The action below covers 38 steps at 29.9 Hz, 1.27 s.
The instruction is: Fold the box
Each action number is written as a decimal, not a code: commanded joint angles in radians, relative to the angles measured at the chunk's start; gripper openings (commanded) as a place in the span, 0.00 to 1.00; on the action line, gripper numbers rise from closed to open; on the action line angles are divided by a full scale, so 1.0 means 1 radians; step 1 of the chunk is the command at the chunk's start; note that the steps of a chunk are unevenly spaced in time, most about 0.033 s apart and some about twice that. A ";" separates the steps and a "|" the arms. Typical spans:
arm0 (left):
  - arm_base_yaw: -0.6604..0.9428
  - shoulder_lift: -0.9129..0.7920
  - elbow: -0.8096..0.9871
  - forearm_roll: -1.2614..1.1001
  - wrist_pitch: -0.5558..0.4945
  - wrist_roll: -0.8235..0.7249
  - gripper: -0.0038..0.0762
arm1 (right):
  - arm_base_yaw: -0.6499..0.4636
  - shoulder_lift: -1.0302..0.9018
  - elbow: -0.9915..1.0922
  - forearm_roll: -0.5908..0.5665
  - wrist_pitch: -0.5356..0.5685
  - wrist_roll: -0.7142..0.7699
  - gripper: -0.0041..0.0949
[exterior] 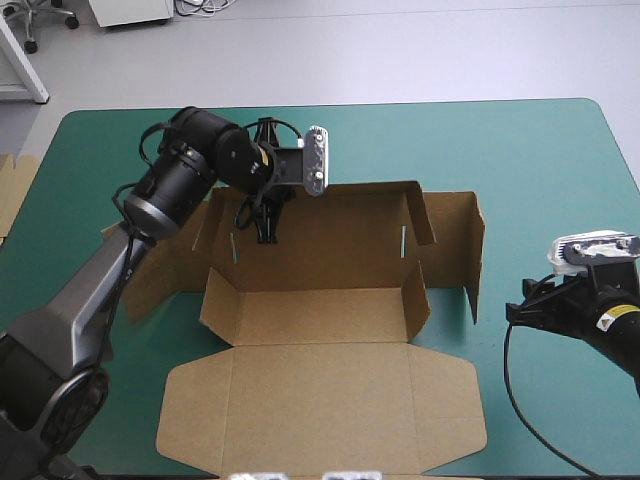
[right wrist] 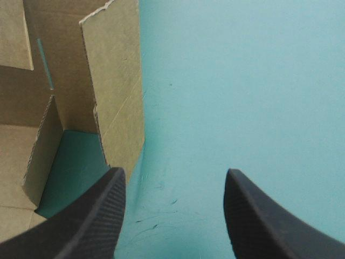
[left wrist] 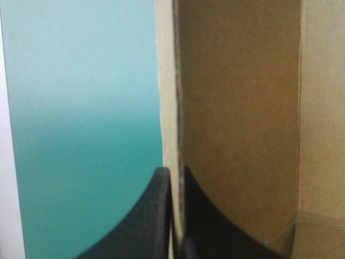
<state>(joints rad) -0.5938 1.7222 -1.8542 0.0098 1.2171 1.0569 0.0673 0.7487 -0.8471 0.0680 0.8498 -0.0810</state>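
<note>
The brown box lies mid-table with its lid flat toward the near edge. Its back wall and side walls are raised, and an outer flap stands up on the right. My left gripper reaches down over the back wall's left part. In the left wrist view, my left gripper is shut on that wall's thin edge, with the board running ahead of it. My right gripper hangs well above the cover just right of the box. In the right wrist view, my right gripper stands open over bare cover, with the standing flap beside one finger.
More brown board shows at the table's left edge. Bare teal-green cover stretches along the right side and behind the box. The right side wall of the tray stands beyond the flap.
</note>
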 commanded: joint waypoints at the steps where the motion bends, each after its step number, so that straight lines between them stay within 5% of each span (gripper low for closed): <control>1: -0.072 -0.113 0.073 0.098 -0.076 -0.120 0.03 | -0.005 0.000 -0.079 -0.044 -0.037 0.062 0.56; 16: -0.184 -0.344 0.441 0.223 -0.289 -0.485 0.03 | -0.005 0.233 -0.387 -0.034 0.106 0.046 0.56; 29: -0.344 -0.356 0.537 0.446 -0.326 -0.719 0.03 | -0.030 0.535 -0.719 0.047 0.185 -0.043 0.56; 38: -0.344 -0.356 0.635 0.635 -0.369 -0.799 0.03 | -0.207 0.701 -0.832 0.429 0.255 -0.198 0.56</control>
<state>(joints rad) -0.9314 1.3866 -1.2353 0.6252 0.8324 0.3284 -0.1063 1.4380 -1.6422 0.3637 1.1132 -0.2191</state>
